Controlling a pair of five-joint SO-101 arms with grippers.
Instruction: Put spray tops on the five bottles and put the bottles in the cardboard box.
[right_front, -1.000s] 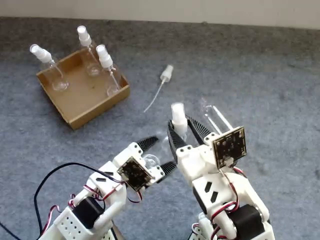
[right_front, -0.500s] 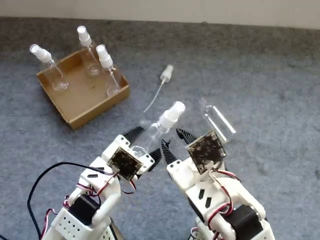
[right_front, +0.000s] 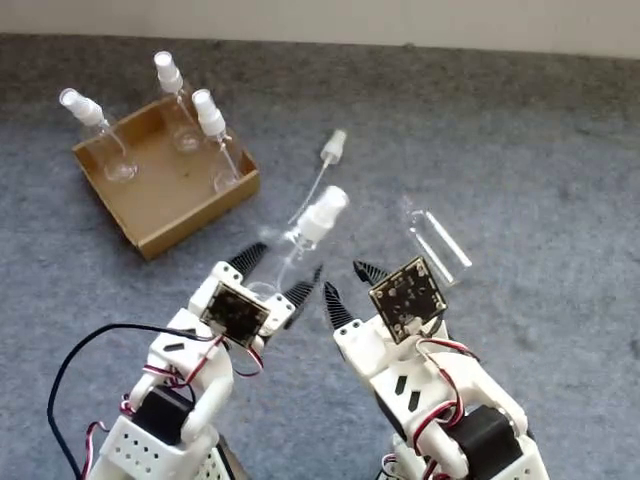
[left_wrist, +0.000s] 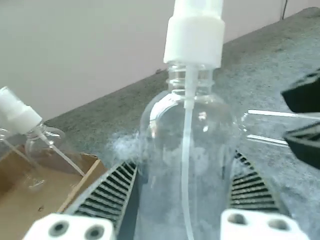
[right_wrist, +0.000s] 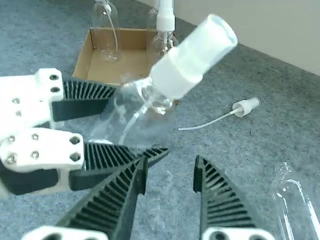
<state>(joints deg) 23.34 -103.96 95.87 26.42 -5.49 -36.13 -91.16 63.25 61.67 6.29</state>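
Note:
A clear bottle with a white spray top on it leans in my left gripper, which is shut on its body. The left wrist view has that bottle between the ribbed fingers. My right gripper stands open and empty just beside it, its black fingers apart. The cardboard box at the far left holds three capped bottles. A loose spray top lies on the carpet, and an uncapped bottle lies on its side to the right.
Grey carpet covers the table, with a pale wall along the far edge. A black cable loops by the left arm's base. The box stands beyond the held bottle in the right wrist view.
My right gripper let go of the spray top and drew back. The left gripper carried the capped bottle, now tilted, toward the box.

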